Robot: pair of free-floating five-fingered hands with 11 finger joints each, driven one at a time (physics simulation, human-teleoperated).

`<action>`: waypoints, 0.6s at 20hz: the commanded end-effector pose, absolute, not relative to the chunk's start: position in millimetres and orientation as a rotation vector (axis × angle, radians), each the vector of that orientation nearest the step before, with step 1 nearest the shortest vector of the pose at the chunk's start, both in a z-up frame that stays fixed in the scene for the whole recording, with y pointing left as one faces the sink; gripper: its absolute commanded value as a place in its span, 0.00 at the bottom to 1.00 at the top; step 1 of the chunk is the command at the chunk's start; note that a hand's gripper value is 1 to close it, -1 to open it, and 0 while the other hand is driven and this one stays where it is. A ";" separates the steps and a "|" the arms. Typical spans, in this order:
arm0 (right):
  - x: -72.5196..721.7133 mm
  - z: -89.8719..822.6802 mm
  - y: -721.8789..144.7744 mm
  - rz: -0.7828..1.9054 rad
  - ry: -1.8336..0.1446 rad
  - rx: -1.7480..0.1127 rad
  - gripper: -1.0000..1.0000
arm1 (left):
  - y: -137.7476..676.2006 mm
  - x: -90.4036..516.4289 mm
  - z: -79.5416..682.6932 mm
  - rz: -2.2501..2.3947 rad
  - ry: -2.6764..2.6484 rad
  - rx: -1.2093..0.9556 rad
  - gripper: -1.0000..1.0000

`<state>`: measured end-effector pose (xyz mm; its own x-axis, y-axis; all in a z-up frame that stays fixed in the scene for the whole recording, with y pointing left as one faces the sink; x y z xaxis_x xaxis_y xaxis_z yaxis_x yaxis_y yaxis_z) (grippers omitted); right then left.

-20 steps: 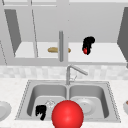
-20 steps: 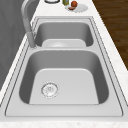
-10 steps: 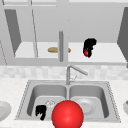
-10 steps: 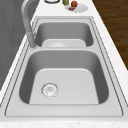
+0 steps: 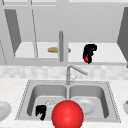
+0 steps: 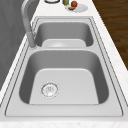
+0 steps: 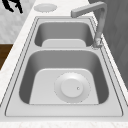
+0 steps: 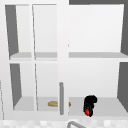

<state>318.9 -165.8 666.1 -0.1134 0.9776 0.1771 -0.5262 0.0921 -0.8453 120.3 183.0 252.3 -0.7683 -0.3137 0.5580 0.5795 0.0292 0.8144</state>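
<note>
You see a sink (image 6: 65, 110) of brushed, matt grey metal, and its tap (image 7: 96, 22) has the same dull sheen. The bench (image 7: 17, 47) around it looks like pale speckled stone, smooth. Both robot hands, left (image 5: 40, 111) and right (image 5: 89, 51), are flat matt black. The big red ball (image 5: 67, 115) looks smooth, faintly glossy. The cabinet shelf (image 8: 105, 110) is plain matt white.
</note>
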 end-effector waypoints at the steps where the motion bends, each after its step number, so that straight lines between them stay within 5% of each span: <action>1: 288.0 664.6 -165.4 1.405 -0.971 -0.634 1.00 | 183.0 120.3 252.3 -1.807 -1.679 -0.272 0.50; 12: 206.5 626.0 -164.4 1.383 -0.952 -0.643 1.00 | 183.0 120.3 252.3 -1.807 -1.679 -0.272 0.50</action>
